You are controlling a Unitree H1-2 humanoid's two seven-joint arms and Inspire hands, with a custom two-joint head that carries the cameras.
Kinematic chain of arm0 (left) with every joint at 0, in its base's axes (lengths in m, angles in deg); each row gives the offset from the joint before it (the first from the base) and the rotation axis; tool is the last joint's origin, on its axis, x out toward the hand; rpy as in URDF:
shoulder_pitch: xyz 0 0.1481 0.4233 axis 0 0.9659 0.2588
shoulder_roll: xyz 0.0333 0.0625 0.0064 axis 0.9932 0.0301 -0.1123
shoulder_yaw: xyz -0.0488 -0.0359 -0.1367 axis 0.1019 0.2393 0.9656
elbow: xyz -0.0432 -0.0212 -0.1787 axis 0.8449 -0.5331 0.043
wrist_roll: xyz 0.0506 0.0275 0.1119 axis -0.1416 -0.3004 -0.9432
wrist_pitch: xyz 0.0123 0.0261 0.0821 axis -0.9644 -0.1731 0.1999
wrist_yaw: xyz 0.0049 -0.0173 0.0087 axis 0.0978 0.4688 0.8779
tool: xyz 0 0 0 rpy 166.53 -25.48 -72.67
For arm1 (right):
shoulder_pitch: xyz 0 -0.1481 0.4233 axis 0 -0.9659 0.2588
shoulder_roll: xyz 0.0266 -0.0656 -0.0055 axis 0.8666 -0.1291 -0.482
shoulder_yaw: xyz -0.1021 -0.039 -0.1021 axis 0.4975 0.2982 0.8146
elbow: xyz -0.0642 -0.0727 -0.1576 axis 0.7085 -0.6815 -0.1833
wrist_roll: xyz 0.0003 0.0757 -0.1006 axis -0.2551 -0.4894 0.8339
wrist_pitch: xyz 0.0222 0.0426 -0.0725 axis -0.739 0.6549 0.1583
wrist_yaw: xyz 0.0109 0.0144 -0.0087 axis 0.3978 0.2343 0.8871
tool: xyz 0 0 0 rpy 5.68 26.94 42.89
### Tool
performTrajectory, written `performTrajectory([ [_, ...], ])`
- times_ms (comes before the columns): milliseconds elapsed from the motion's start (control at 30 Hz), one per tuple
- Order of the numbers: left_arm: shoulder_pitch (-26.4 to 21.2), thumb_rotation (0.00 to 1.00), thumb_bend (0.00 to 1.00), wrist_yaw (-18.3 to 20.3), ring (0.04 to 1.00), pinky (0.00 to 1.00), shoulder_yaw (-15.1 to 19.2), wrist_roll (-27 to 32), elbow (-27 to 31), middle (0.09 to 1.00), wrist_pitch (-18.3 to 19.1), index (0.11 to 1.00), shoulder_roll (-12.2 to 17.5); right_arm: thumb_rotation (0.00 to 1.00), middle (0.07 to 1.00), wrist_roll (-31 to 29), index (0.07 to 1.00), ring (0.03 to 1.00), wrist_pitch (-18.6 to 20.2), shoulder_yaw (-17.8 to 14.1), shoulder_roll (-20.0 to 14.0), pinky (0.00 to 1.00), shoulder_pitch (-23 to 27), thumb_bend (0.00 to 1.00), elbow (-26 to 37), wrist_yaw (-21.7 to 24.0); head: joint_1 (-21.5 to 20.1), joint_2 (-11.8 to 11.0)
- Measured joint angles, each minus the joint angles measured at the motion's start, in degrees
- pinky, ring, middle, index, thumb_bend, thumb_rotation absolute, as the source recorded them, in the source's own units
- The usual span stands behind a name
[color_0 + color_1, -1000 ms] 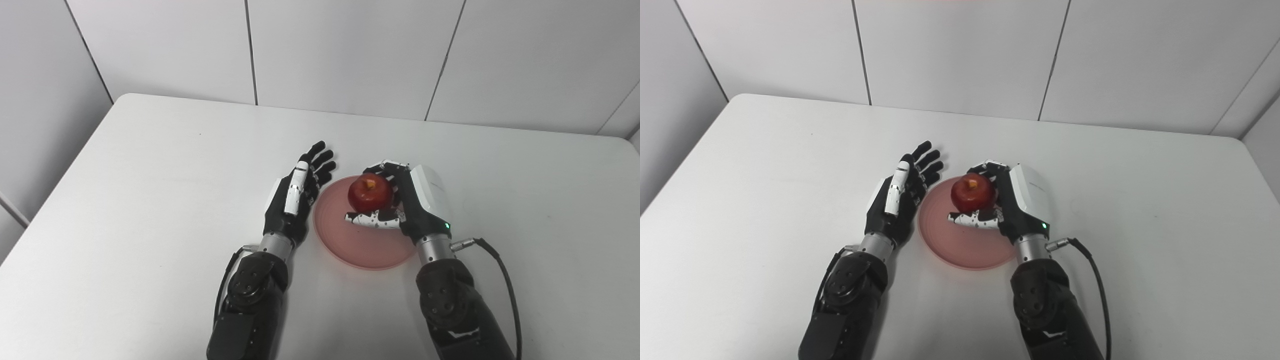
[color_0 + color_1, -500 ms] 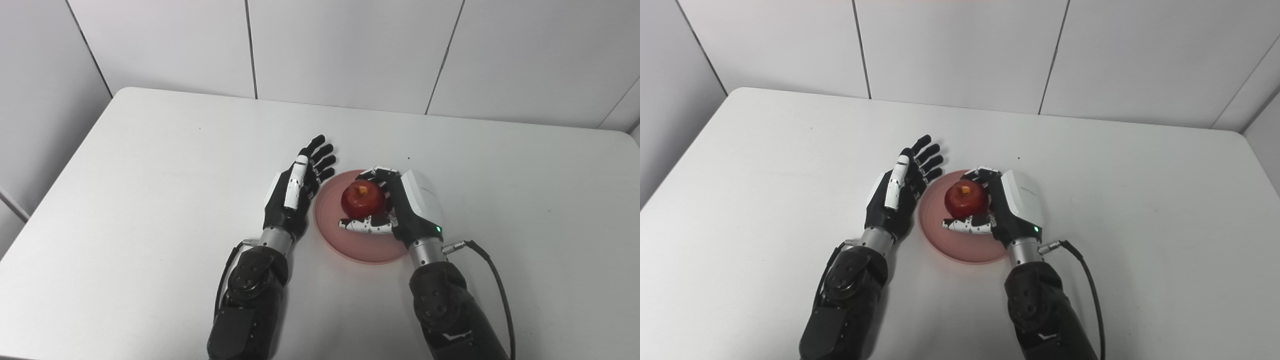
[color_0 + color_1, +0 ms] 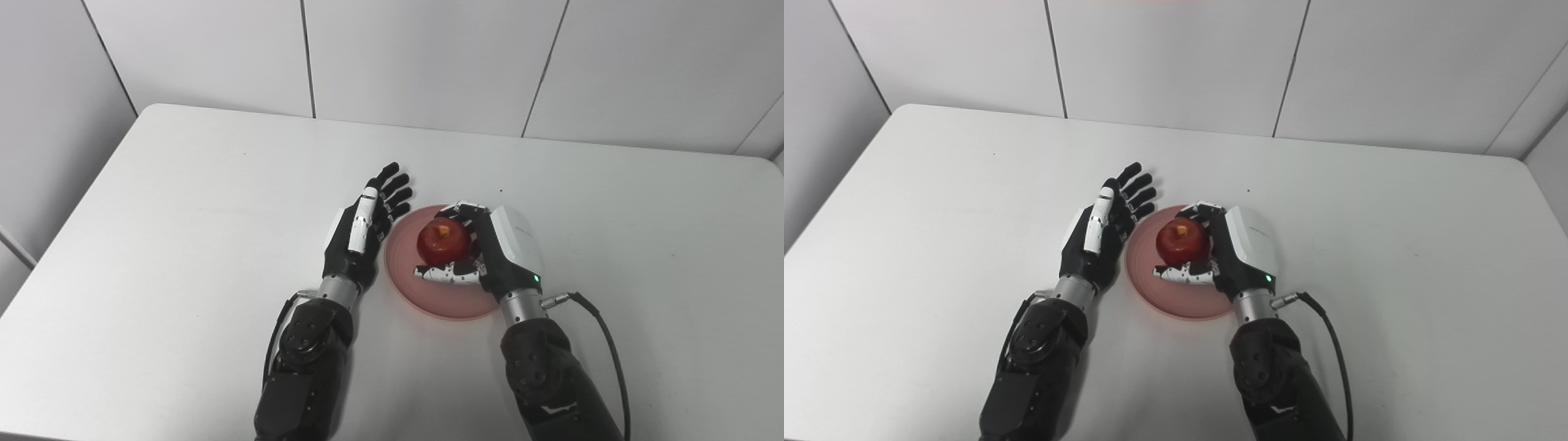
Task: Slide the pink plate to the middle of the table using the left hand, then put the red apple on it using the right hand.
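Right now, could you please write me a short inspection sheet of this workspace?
Surface: white table, one small dark speck.
Job's things: pink plate mid-table; red apple over it, whether resting cannot be told.
Clutter: nothing seen.
Robot hands: left robot hand open, beside the plate's left rim; right robot hand shut on the apple.
Cables: black cable from right wrist.
Surroundings: grey panelled wall.

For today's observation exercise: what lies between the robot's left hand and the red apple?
Only the bare far-left part of the pink plate lies between the left hand and the red apple, clearest in the left eye view.
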Motion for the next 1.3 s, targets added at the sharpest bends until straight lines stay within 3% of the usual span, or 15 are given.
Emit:
performTrajectory([
  [233,0.0,1.0,0.36,0.0,0.882,0.88,0.01,0.01,0.0,0.889,0.0,0.873,0.0,0.14,0.574,0.49,0.492,0.481,0.01,0.0,0.02,0.38,-0.08,0.52,0.04,0.03,-0.09,0.09],
  [300,0.0,1.0,0.36,0.0,0.882,0.88,0.02,0.01,0.0,0.889,0.0,0.871,0.0,0.21,0.607,0.78,0.603,0.52,0.02,0.0,0.03,0.42,-0.18,0.78,0.24,0.2,-0.09,0.09],
  [333,0.0,1.0,0.36,0.0,0.883,0.88,0.01,0.0,-0.01,0.89,0.0,0.872,0.0,0.23,0.621,1.03,0.629,0.532,0.03,0.01,0.04,0.43,-0.23,0.84,0.35,0.37,-0.09,0.09],
  [600,0.05,1.0,0.36,0.0,0.883,0.88,0.02,0.0,-0.05,0.888,0.0,0.87,0.0,0.38,0.689,2.0,0.706,0.625,1.15,-0.42,0.28,0.54,-0.56,0.99,0.84,2.62,-0.35,0.0],
  [833,0.05,1.0,0.36,0.0,0.883,0.88,0.03,0.01,-0.04,0.892,0.0,0.877,0.01,0.44,0.736,2.38,0.753,0.688,1.44,-0.51,0.4,0.62,-0.56,1.0,1.12,3.05,-0.44,0.09],
  [1300,0.12,1.0,0.37,0.01,0.886,0.89,0.07,0.04,0.1,0.896,0.02,0.881,0.01,0.56,0.795,3.01,0.827,0.746,1.53,-0.49,-0.22,0.68,-0.56,1.0,2.81,3.86,-0.62,-0.09],
])
